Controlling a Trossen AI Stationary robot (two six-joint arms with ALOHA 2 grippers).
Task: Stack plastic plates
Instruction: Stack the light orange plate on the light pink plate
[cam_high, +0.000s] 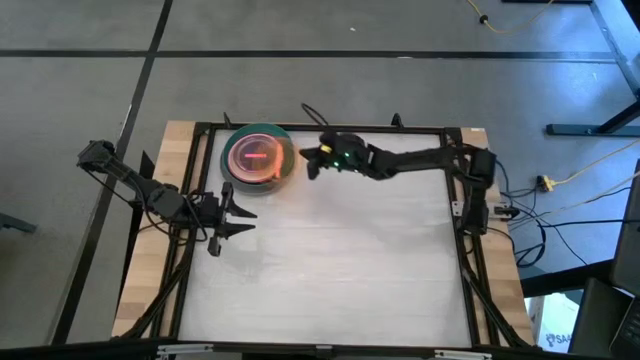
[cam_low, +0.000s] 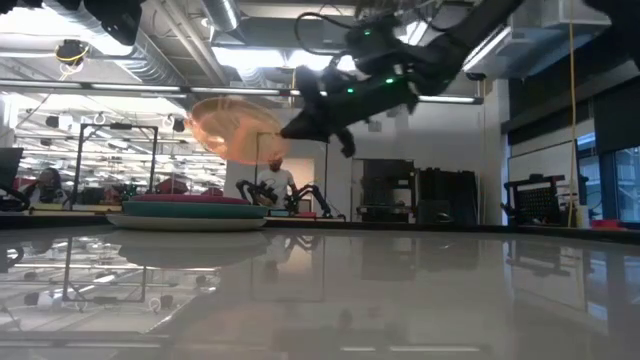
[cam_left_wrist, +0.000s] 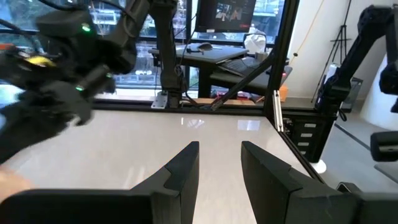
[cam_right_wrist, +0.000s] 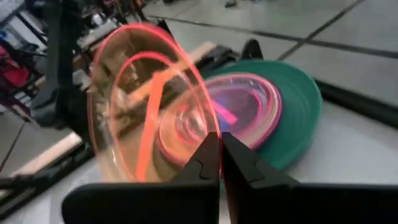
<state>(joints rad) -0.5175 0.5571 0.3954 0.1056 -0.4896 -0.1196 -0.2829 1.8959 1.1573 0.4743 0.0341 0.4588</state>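
- Plates (cam_high: 257, 158) are seen stacked at the far left part of the table (cam_high: 340, 260) in the high view, a teal one at the bottom edge of the pile and a pink one on top. The right gripper (cam_high: 310, 160) is held just beside the stack, on its right. The left gripper (cam_high: 240, 213) is parked nearer the front, at the table's left edge, apart from the stack.
- In the low view, a peach plate (cam_low: 235, 130) is held tilted in the air above the stack (cam_low: 188, 213), which lies flat on the table with grey at the bottom, teal above it and magenta on top. The peach plate is gripped at its edge by the right gripper (cam_low: 290, 128).
- In the left wrist view, the left gripper (cam_left_wrist: 219, 163) is shown with its fingers apart and nothing between them, above bare table. The right arm (cam_left_wrist: 68, 68) is seen farther off.
- In the right wrist view, the right gripper (cam_right_wrist: 220, 163) is clamped on the rim of the peach plate (cam_right_wrist: 134, 106), its fingers pressed together. The plate is tipped up on edge, clear of the pile (cam_right_wrist: 280, 118) behind it, where pink plates are nested on the teal one.
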